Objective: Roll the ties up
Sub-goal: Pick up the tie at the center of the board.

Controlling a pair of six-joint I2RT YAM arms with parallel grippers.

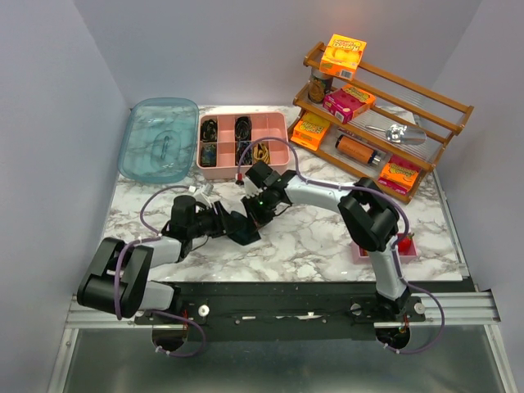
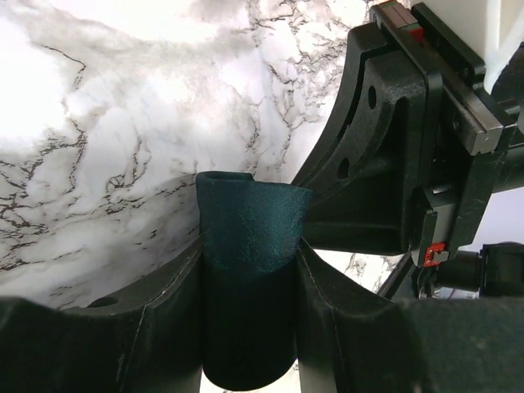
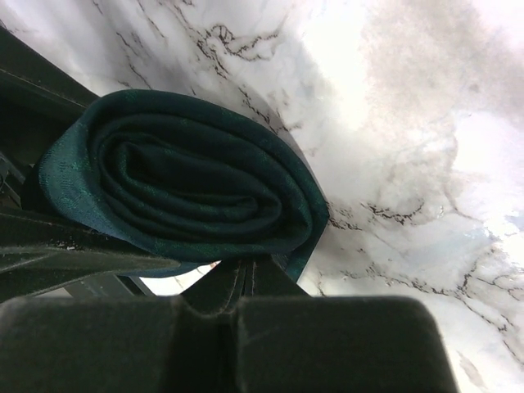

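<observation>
The tie (image 3: 180,180) is a dark teal roll, wound into a flattened coil and held just above the marble table (image 1: 319,241). In the left wrist view the tie (image 2: 254,221) fills the gap between my left gripper (image 2: 250,246) fingers, and both pads press its sides. My right gripper (image 3: 246,274) is shut, fingers together, with its tip against the lower edge of the roll beside the loose outer end. From above, the left gripper (image 1: 240,228) and right gripper (image 1: 259,206) meet at the table's middle, with the roll showing between them.
A pink divided tray (image 1: 219,173) at the back holds dark coils (image 1: 243,127) and a mustard coil (image 1: 262,152). A clear teal lid (image 1: 160,139) lies to its left. A wooden rack (image 1: 385,106) of boxes and cans stands back right. A red item (image 1: 405,244) sits by the right arm.
</observation>
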